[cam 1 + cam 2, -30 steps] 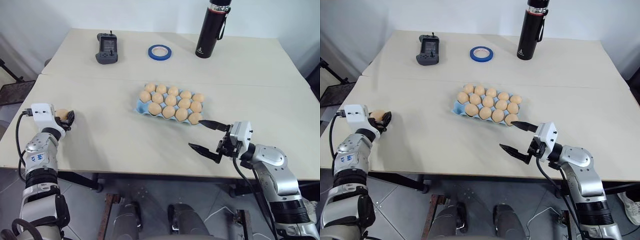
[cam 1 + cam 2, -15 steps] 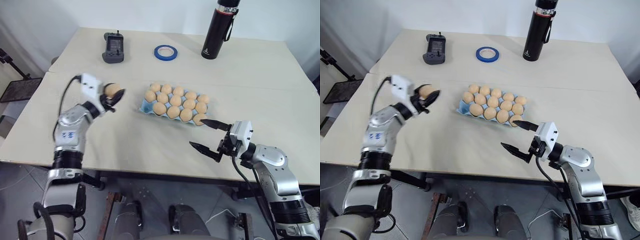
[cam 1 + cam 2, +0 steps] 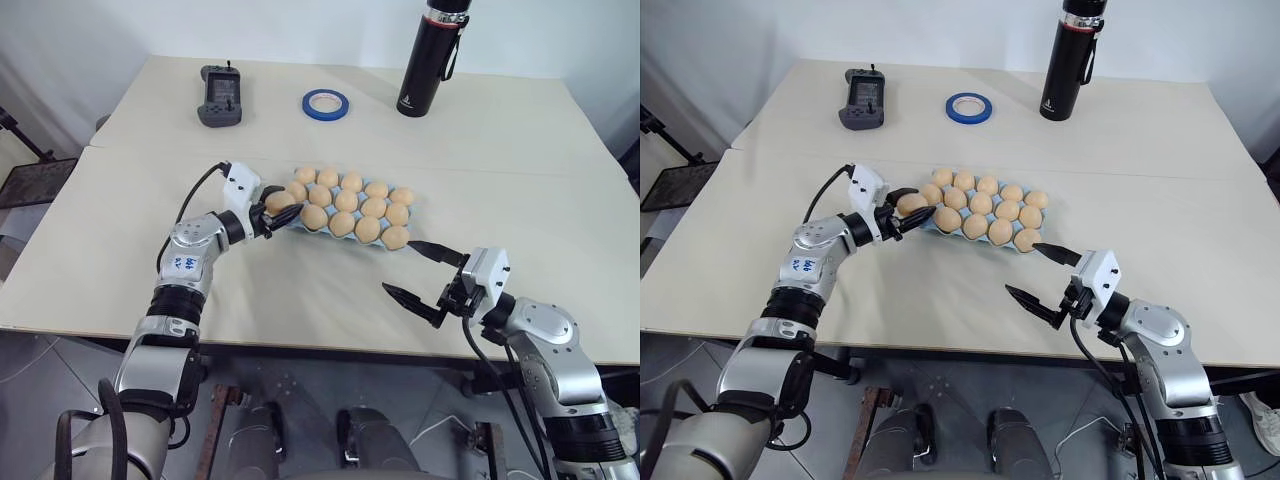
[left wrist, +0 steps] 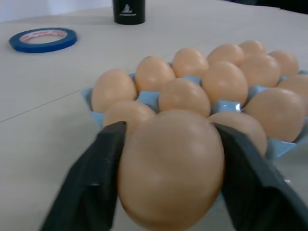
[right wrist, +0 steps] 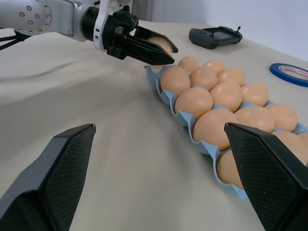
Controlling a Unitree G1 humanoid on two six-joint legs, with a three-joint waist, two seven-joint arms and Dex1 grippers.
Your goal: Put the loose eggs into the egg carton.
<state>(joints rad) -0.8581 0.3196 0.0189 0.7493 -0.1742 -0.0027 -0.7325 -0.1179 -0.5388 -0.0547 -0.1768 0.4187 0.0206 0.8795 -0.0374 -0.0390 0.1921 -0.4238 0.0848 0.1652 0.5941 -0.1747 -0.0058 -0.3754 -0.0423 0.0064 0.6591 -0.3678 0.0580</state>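
Note:
The light blue egg carton lies mid-table, its cups filled with several tan eggs. My left gripper reaches level to the carton's near left corner, shut on one loose egg. In the left wrist view both black fingers press against the egg's sides, right over the carton's edge. My right gripper hovers open and empty just off the carton's near right corner. The right wrist view shows the left gripper at the carton's far end.
A black bottle stands at the back right. A blue tape ring and a black handheld controller lie at the back. Bare tabletop stretches in front of the carton, between the two arms.
My left arm swung right from the table's left edge to the carton's near left corner, carrying the egg. The right arm stayed put.

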